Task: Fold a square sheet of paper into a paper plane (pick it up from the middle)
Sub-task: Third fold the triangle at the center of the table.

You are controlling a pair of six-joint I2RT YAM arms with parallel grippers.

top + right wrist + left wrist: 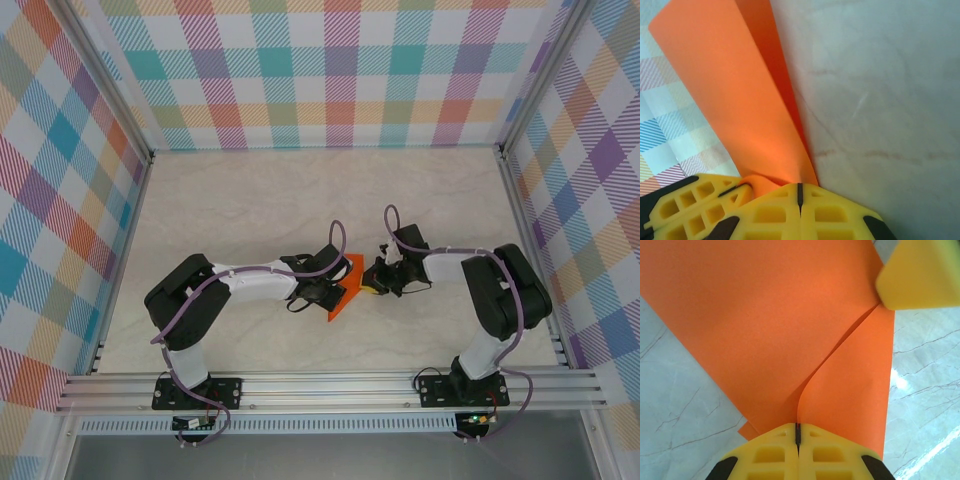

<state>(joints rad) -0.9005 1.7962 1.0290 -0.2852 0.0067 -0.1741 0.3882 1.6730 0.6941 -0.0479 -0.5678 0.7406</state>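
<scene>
The square sheet of paper is bright orange and creased, and it hangs between the two grippers just above the middle of the table. My left gripper is shut on its left side. In the left wrist view the paper spreads out from the closed jaws of the left gripper, with a curved fold running up from them. My right gripper is shut on the opposite side. In the right wrist view the folded paper rises from the closed right gripper. A yellow finger of the right gripper touches the sheet's right edge.
The marble-patterned table top stretches away behind the grippers. Plaid walls stand at the back and on both sides. An aluminium rail runs along the near edge, with both arm bases on it.
</scene>
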